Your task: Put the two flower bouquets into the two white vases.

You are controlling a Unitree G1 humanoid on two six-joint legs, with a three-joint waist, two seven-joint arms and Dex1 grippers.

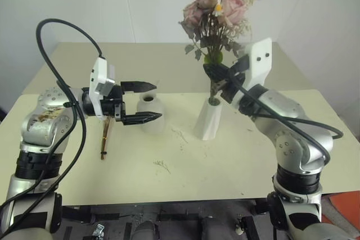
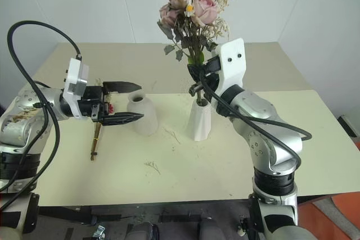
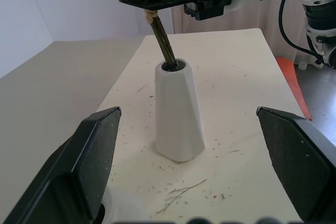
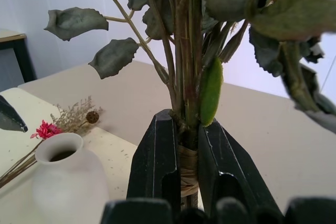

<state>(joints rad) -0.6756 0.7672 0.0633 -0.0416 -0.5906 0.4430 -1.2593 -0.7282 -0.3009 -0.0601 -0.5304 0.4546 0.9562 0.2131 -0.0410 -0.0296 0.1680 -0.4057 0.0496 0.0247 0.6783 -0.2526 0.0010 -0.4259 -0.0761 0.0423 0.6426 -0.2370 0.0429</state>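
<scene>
The right gripper [image 1: 225, 77] is clamped on the bound stems of the rose bouquet [image 1: 216, 9], fingers pinching the twine wrap just below the leaves; a grip there keeps the heavy pink heads upright while the stem ends are steered. The stem ends already sit in the mouth of the tapered vase [image 1: 211, 119], as the left wrist view confirms: dark stems enter the opening at a slant, toward 11 o'clock from the rim. Judgement: insertion is under way but not finished, since the bouquet hangs from the grip rather than resting in the vase; the next move calls for lowering along the stem line before release, or the top-heavy blooms could tip the narrow vase. The left gripper [image 1: 140, 102] hovers with jaws spread wide, empty, pointing level toward the rounded vase [image 1: 151, 113], which stands at 9 o'clock of the tapered one, well apart from it; the fingers are above and to the side of its neck without visible contact, likely staged to steady it. The slim bouquet [image 2: 97, 139], with its magenta daisy, lies flat on the table [image 1: 253, 167] at 9 o'clock of the rounded vase, below the left gripper, not yet picked up. Loose twigs [image 1: 162, 164] are scattered at 6 o'clock of the vases.
</scene>
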